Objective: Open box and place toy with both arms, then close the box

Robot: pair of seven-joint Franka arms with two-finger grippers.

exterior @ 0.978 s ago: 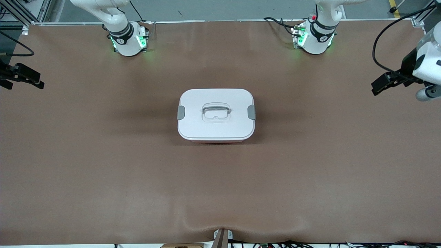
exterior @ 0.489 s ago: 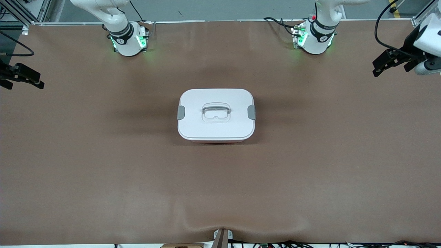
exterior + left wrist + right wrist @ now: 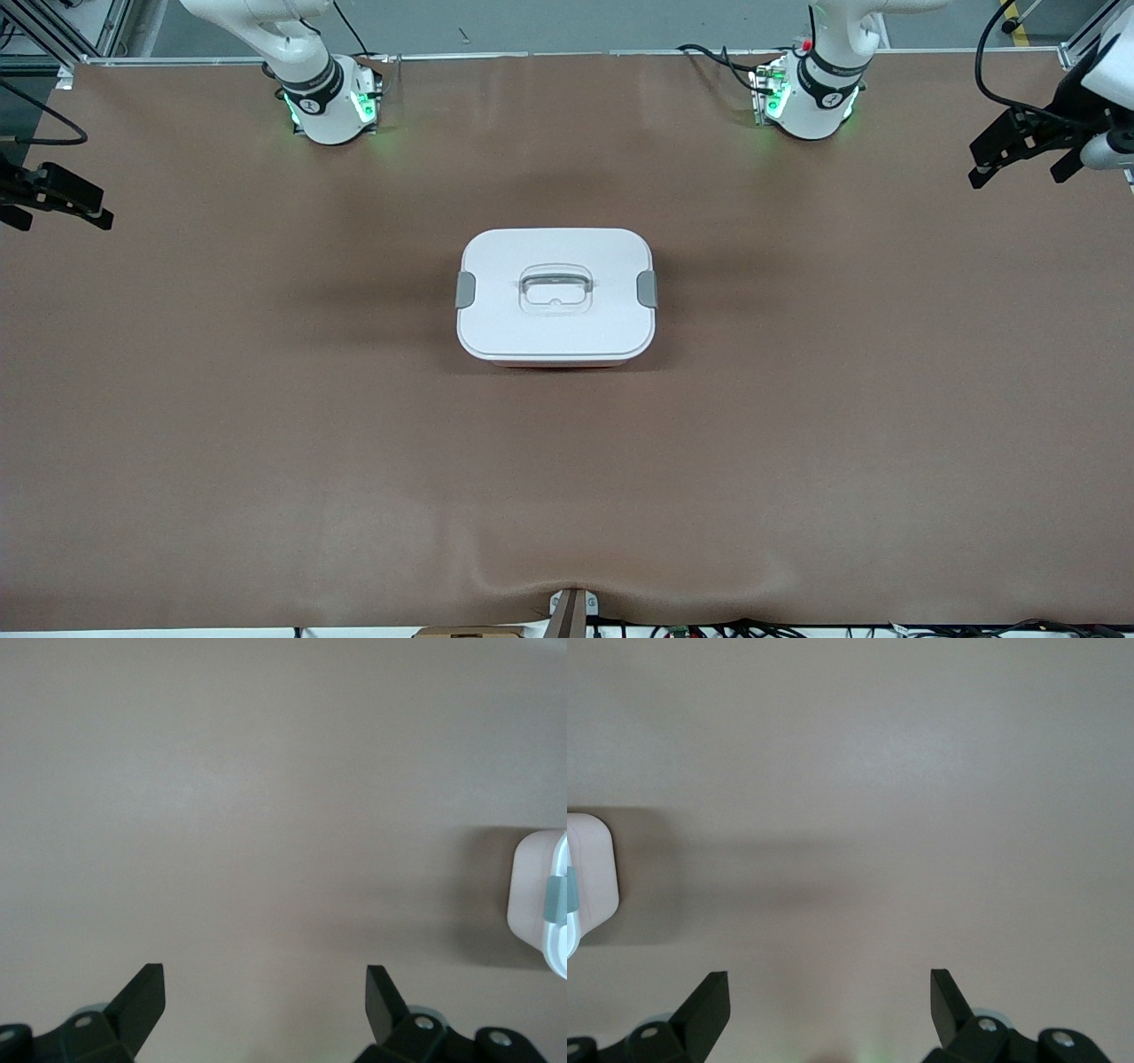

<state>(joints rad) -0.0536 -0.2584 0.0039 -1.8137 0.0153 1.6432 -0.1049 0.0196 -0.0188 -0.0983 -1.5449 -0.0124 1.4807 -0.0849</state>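
Note:
The box [image 3: 556, 297] sits in the middle of the table with its white lid on, a grey clip [image 3: 465, 290] at each short end and a clear handle [image 3: 555, 290] in the centre. One end of the box [image 3: 539, 895] shows in the left wrist view, and the box [image 3: 589, 881] also shows in the right wrist view. My left gripper [image 3: 1019, 168] [image 3: 264, 973] hangs open and empty over the bare table at the left arm's end. My right gripper [image 3: 62, 213] [image 3: 828, 976] is open and empty over the right arm's end. The toy is out of view.
The brown table mat [image 3: 567, 496] spreads around the box on every side. The two arm bases [image 3: 332, 106] [image 3: 811, 102] glow green along the table's edge farthest from the front camera. Cables [image 3: 718, 58] lie beside the left arm's base.
My left gripper has drawn away toward the base edge of the table, still open. The right arm and the box have not moved.

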